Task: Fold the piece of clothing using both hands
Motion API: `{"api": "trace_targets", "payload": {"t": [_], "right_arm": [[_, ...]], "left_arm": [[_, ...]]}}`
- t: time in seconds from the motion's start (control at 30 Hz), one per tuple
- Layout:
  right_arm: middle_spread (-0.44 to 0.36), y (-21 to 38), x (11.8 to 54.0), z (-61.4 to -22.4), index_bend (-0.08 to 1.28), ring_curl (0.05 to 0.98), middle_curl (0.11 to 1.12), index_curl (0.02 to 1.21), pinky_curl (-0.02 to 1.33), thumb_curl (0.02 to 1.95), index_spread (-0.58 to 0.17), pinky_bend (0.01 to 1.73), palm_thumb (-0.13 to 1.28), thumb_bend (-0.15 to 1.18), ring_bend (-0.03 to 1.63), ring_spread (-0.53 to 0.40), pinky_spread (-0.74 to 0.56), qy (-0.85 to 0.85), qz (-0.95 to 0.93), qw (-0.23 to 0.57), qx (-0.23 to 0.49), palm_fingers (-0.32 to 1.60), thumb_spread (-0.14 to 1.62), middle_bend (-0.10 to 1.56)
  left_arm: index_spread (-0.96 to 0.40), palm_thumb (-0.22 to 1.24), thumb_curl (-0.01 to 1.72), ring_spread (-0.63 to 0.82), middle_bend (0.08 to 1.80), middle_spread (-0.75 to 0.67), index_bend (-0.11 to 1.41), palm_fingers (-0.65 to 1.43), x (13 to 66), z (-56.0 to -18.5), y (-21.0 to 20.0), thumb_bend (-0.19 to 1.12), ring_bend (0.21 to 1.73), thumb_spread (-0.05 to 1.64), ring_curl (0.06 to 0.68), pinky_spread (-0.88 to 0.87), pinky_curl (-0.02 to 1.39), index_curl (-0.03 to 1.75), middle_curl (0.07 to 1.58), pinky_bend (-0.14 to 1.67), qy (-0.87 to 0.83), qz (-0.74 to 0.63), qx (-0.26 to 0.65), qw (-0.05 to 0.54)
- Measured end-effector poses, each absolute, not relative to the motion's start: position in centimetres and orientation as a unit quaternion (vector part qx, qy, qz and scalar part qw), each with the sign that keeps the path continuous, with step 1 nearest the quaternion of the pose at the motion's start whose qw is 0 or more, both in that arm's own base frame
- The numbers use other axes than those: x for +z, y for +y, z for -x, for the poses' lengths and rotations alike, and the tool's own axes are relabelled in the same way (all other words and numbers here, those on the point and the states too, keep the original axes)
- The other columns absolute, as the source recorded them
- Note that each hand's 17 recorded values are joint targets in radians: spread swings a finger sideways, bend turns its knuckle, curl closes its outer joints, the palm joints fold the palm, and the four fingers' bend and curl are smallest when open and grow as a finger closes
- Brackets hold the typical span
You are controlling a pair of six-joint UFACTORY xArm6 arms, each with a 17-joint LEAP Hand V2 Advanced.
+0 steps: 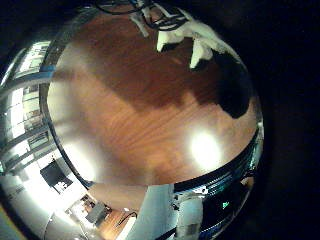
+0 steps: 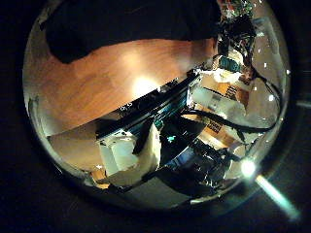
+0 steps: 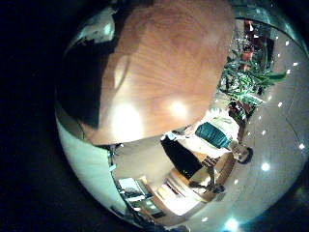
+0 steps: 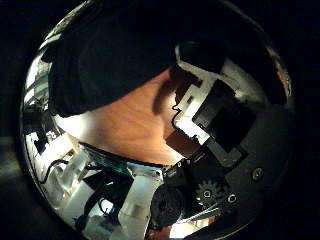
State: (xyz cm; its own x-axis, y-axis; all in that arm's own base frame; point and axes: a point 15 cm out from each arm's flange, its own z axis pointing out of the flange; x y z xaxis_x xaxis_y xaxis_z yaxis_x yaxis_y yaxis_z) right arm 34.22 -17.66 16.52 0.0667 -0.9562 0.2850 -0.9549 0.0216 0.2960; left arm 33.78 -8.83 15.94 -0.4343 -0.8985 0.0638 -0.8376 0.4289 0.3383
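Observation:
No outside view is given. A dark piece of clothing [image 4: 115,60] lies on the wooden table [image 4: 130,125] and fills much of the right thumb side palm view, under my right hand [image 4: 215,105]. It also shows in the right little finger side palm view [image 3: 82,92], beside that hand's fingertips [image 3: 101,29]. In the left thumb side palm view the clothing [image 2: 126,29] lies past bare table [image 2: 107,83], away from my left hand [image 2: 180,146]. In the left little finger side palm view an edge of it [image 1: 235,90] lies near the left hand's fingers [image 1: 190,40]. Both hands look relaxed and hold nothing.
The table's near edge [image 1: 150,185] shows in the left little finger side palm view, with room furniture beyond it. A broad stretch of bare wood [image 3: 169,68] lies beside the clothing. A potted plant [image 3: 246,82] stands in the room past the table.

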Motion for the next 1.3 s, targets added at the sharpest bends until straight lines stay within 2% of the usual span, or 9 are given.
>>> {"api": "trace_targets", "payload": {"t": [0.37, 0.6, 0.63, 0.77, 0.9, 1.03, 1.2, 1.27, 1.3], "right_arm": [[-0.174, -15.1, 25.1, -36.6, 0.95, 0.676, 0.84, 0.96, 0.71, 0.59, -0.355, 1.33, 0.98, -0.01, 1.38, -0.21, -0.22, -0.675, -0.715, 0.149, 0.098, 1.03, 1.2, 1.22], [-0.172, -6.0, 31.7, -39.1, 0.94, 0.685, 0.85, 0.98, 0.74, 0.6, -0.35, 1.31, 0.96, -0.01, 1.37, -0.217, -0.22, -0.602, -0.774, 0.084, 0.178, 1.05, 1.19, 1.21], [-0.171, -4.3, 32.5, -39.5, 0.94, 0.686, 0.85, 0.99, 0.74, 0.6, -0.348, 1.31, 0.96, -0.01, 1.37, -0.219, -0.22, -0.588, -0.784, 0.075, 0.185, 1.05, 1.18, 1.21], [-0.169, 2.4, 35.1, -40.6, 0.93, 0.688, 0.85, 0.99, 0.75, 0.61, -0.345, 1.29, 0.95, -0.02, 1.36, -0.221, -0.24, -0.54, -0.816, 0.046, 0.203, 1.07, 1.17, 1.2], [-0.168, 9.1, 34.6, -41.3, 0.93, 0.69, 0.85, 1.0, 0.75, 0.62, -0.342, 1.28, 0.94, -0.01, 1.35, -0.223, -0.24, -0.493, -0.847, 0.042, 0.195, 1.08, 1.16, 1.2], [-0.167, 13.6, 31.4, -42.4, 0.93, 0.692, 0.85, 1.0, 0.76, 0.62, -0.339, 1.27, 0.94, -0.01, 1.35, -0.224, -0.25, -0.464, -0.866, 0.063, 0.173, 1.08, 1.15, 1.19], [-0.166, 19.1, 26.7, -43.5, 0.92, 0.696, 0.85, 1.0, 0.77, 0.61, -0.338, 1.27, 0.9, -0.02, 1.34, -0.225, -0.25, -0.438, -0.885, 0.082, 0.134, 1.08, 1.16, 1.19], [-0.167, 21.1, 25.0, -44.2, 0.89, 0.686, 0.84, 0.99, 0.76, 0.59, -0.341, 1.25, 0.85, -0.03, 1.33, -0.224, -0.26, -0.427, -0.891, 0.089, 0.123, 1.08, 1.17, 1.18], [-0.176, 21.8, 24.5, -44.4, 0.82, 0.668, 0.82, 0.97, 0.74, 0.57, -0.348, 1.21, 0.82, -0.03, 1.3, -0.23, -0.3, -0.423, -0.894, 0.091, 0.121, 1.04, 1.18, 1.15]], "left_arm": [[0.0, 0.25, 0.29, 0.38, 0.18, 0.27, 0.17, 0.07, 17.1, -33.8, -9.4, -0.02, 0.67, 1.13, 0.225, 0.42, 0.33, 0.34, 0.29, 0.42, -0.841, -0.516, -0.117, 0.114], [-0.01, 0.25, 0.29, 0.27, 0.18, 0.23, 0.17, 0.15, 18.6, -33.8, -7.6, -0.02, 0.73, 1.13, 0.241, 0.35, 0.33, 0.34, 0.3, 0.42, -0.834, -0.529, -0.11, 0.115], [-0.01, 0.25, 0.29, 0.22, 0.27, 0.17, 0.16, 0.22, 18.9, -33.7, -7.0, -0.02, 0.73, 1.13, 0.237, 0.31, 0.32, 0.33, 0.32, 0.39, -0.829, -0.535, -0.109, 0.117], [-0.03, 0.25, 0.29, 0.12, 0.32, 0.09, 0.17, 0.27, 19.9, -33.8, -4.3, -0.02, 0.74, 1.13, 0.248, 0.24, 0.31, 0.34, 0.36, 0.36, -0.81, -0.567, -0.1, 0.116], [-0.03, 0.26, 0.29, 0.07, 0.34, 0.04, 0.18, 0.28, 20.3, -33.3, 0.1, -0.02, 0.74, 1.13, 0.25, 0.21, 0.32, 0.35, 0.39, 0.36, -0.78, -0.607, -0.097, 0.113], [-0.03, 0.27, 0.3, 0.05, 0.35, 0.02, 0.18, 0.28, 20.8, -32.2, 3.5, -0.02, 0.74, 1.13, 0.252, 0.19, 0.32, 0.36, 0.41, 0.35, -0.761, -0.633, -0.089, 0.11], [-0.04, 0.28, 0.3, 0.03, 0.34, 0.01, 0.18, 0.28, 21.1, -30.6, 5.4, -0.02, 0.74, 1.13, 0.254, 0.17, 0.32, 0.37, 0.42, 0.35, -0.749, -0.649, -0.081, 0.109], [-0.04, 0.28, 0.3, 0.03, 0.34, 0.01, 0.19, 0.28, 21.3, -30.3, 5.5, -0.02, 0.74, 1.13, 0.254, 0.17, 0.32, 0.37, 0.42, 0.35, -0.748, -0.65, -0.079, 0.107], [-0.04, 0.28, 0.3, 0.03, 0.34, 0.01, 0.18, 0.29, 21.3, -30.1, 5.6, -0.02, 0.73, 1.13, 0.254, 0.17, 0.33, 0.37, 0.43, 0.35, -0.747, -0.651, -0.079, 0.107]]}}
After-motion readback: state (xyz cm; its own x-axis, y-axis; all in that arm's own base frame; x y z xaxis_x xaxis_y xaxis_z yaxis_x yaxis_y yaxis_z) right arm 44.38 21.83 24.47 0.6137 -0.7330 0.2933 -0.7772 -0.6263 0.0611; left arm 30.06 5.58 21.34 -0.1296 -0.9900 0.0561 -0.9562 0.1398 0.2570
